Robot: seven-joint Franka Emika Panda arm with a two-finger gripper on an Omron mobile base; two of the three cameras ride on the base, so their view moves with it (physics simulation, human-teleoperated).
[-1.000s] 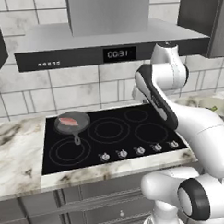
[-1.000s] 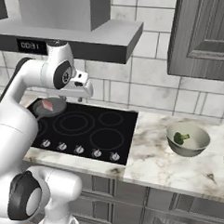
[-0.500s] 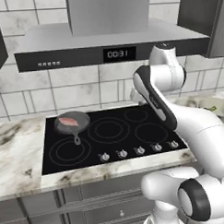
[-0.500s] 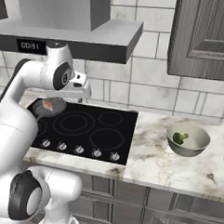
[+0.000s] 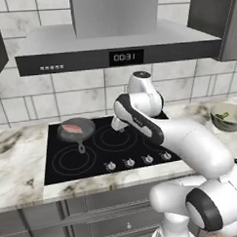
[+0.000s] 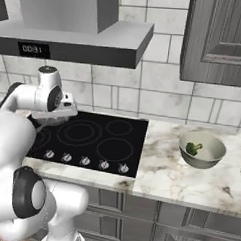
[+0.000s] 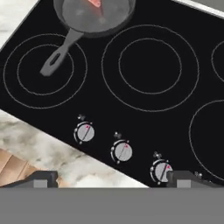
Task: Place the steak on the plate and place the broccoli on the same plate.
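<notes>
The steak (image 5: 72,127) lies in a dark frying pan (image 5: 76,133) on the cooktop's back left burner. In the hand view the pan (image 7: 94,17) sits at the top edge, with a red corner of the steak (image 7: 95,2) showing in it. My gripper (image 7: 113,179) hangs open and empty above the cooktop's front edge and knobs, its tips wide apart, to the right of the pan (image 5: 117,123). The broccoli (image 6: 193,148) rests in a grey-beige bowl (image 6: 213,157) on the counter to the right. The plate is out of view.
The black cooktop (image 6: 99,136) has a row of knobs (image 7: 121,152) along its front edge. Marble counter (image 6: 165,170) runs on both sides, and a range hood (image 5: 117,52) hangs overhead. The pan's handle (image 7: 57,59) points toward the front left burner.
The arm has swung left and lower over the cooktop, toward the pan. The pan, the steak, the bowl and the broccoli have stayed where they were.
</notes>
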